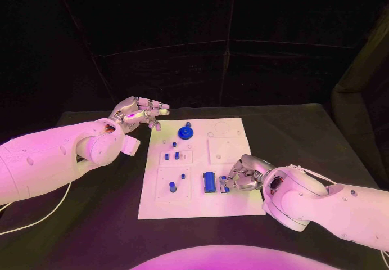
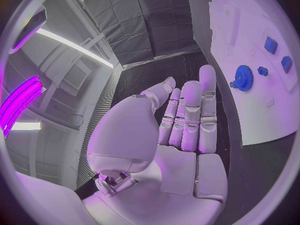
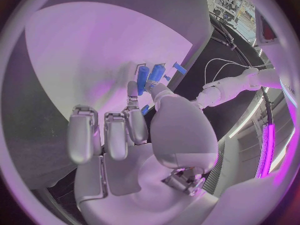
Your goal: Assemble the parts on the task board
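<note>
The right hand (image 1: 243, 173) pinches a small blue part (image 1: 225, 186) beside the blue cylinders (image 1: 210, 181) on the task board's (image 1: 231, 205) near right, probably seating it next, while the left hand (image 1: 139, 115) hovers empty, fingers apart.

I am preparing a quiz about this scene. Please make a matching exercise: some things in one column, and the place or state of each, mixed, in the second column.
Things:
1. left hand
2. right hand
3. blue gear
4. task board

Places or states:
A. on the board's far part
B. at the blue cylinders, fingers on a small blue piece
C. raised beside the board, holding nothing
D. flat on the black table

Pairs: 1-C, 2-B, 3-A, 4-D
</note>
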